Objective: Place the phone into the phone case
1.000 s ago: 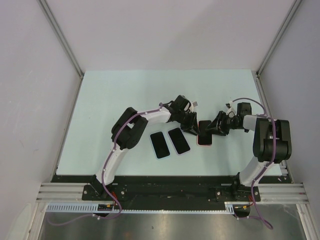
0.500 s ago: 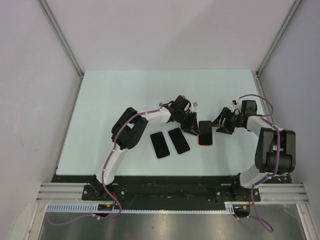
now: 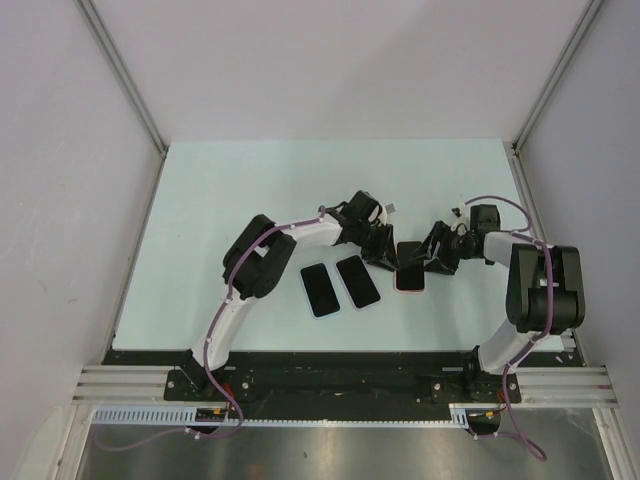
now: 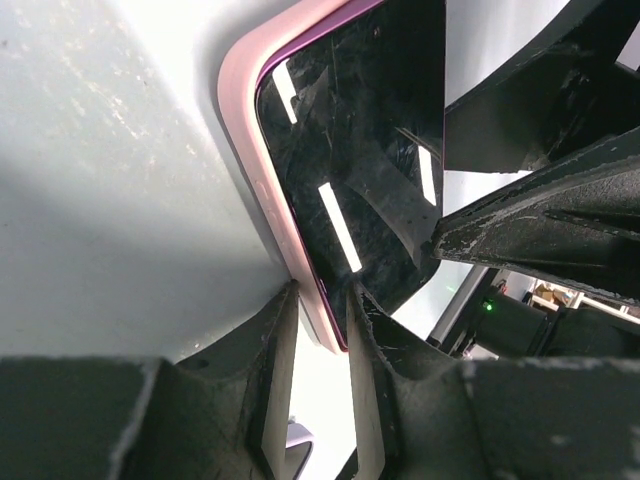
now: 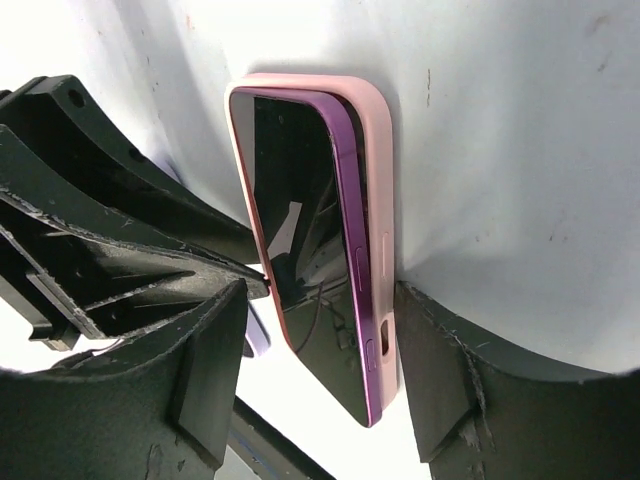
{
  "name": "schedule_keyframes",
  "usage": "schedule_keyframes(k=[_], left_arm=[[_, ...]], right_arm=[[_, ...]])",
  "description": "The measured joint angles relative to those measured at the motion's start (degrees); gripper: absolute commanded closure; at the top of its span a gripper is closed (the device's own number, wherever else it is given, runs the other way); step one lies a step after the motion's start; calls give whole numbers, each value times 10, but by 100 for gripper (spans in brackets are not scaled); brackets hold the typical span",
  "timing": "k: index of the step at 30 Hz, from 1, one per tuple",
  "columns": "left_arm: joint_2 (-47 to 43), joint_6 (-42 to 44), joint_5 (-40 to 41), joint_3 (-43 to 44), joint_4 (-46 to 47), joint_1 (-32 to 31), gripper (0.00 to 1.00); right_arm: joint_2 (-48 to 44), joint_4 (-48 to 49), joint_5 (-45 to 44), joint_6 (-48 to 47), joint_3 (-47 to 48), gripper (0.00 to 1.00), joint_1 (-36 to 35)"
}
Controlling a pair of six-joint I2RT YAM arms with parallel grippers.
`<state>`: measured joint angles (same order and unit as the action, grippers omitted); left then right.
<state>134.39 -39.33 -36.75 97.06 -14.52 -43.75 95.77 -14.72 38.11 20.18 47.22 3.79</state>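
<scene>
A purple-edged phone (image 3: pixel 409 262) with a black screen lies in a pink phone case (image 3: pixel 408 287) at the table's middle. In the right wrist view the phone (image 5: pixel 300 250) has its right edge raised above the case rim (image 5: pixel 375 180). My left gripper (image 3: pixel 386 256) is at the case's left side. In its wrist view (image 4: pixel 322 295) its fingers pinch the case's rim (image 4: pixel 250 130) and the phone's screen edge (image 4: pixel 360 150) near a corner. My right gripper (image 3: pixel 428 262) is open. It straddles the phone's width (image 5: pixel 320 300), with one finger (image 5: pixel 430 360) against the case's side.
Two more dark-screened phones (image 3: pixel 321 289) (image 3: pixel 357 281) lie side by side left of the pink case, close under the left arm. A lavender corner (image 5: pixel 255 335) shows between the grippers. The white walls stand at both sides and the back.
The right gripper drew back to the right, away from the phone, half a second ago and has come back over it. The left gripper and the phone have stayed put.
</scene>
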Motion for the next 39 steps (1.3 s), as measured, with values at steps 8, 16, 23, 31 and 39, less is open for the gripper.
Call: schedule_keyframes(k=[8,16,23,31,39], left_arm=[[0,-3,-8,0,-6,2,67],[0,-3,-20,-4,-9,4,64],[-3,-9,-38,-14,-1,5,55],[-10,-17,-52,-29,21,4,50],[-11,-18,-57,-36,33,4,50]], right_arm=[[10,43,36,15,-10,35,8],[29,112,97,31,-30,35,27],[40,177,145,53,-57,37,38],[50,198,187,81,-67,41,28],[50,198,198,86,-69,53,27]])
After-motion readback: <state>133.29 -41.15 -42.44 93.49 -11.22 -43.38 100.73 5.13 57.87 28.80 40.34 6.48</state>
